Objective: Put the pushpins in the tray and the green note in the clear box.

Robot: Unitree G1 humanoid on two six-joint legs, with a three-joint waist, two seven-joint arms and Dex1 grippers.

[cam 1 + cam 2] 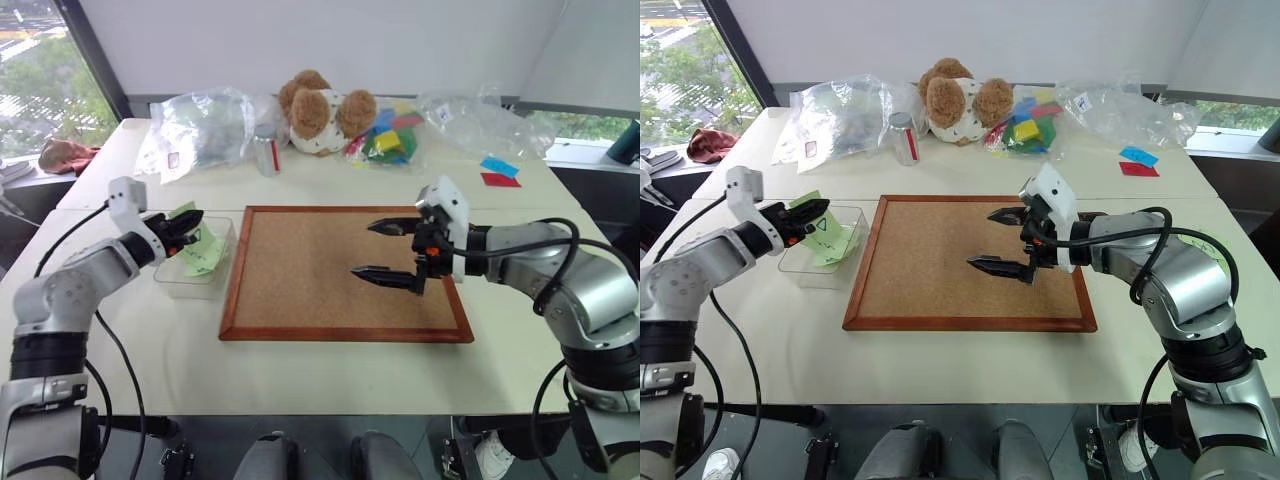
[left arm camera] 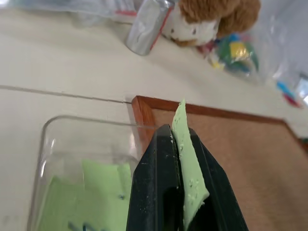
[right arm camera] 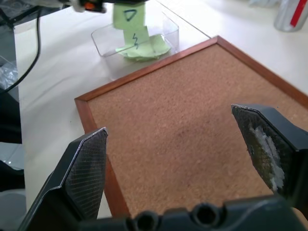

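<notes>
Green note (image 1: pixel 826 232), thin paper square, is pinched between the pressed-together fingers of the left gripper (image 1: pixel 810 213), held above the clear box (image 1: pixel 800 262), a rounded see-through plastic shell near the desk's left edge. Grainy wood-framed corkboard (image 1: pixel 940 260) mid-desk. Right gripper (image 1: pixel 390 252) fingers are spread wide over it, empty.

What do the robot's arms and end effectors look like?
Both arms are silver-grey metal with black joint bands and loose black cables. The left end effector and right end effector each have two pointed black fingers on a white wrist housing; orange marks sit near the right one's base.
</notes>
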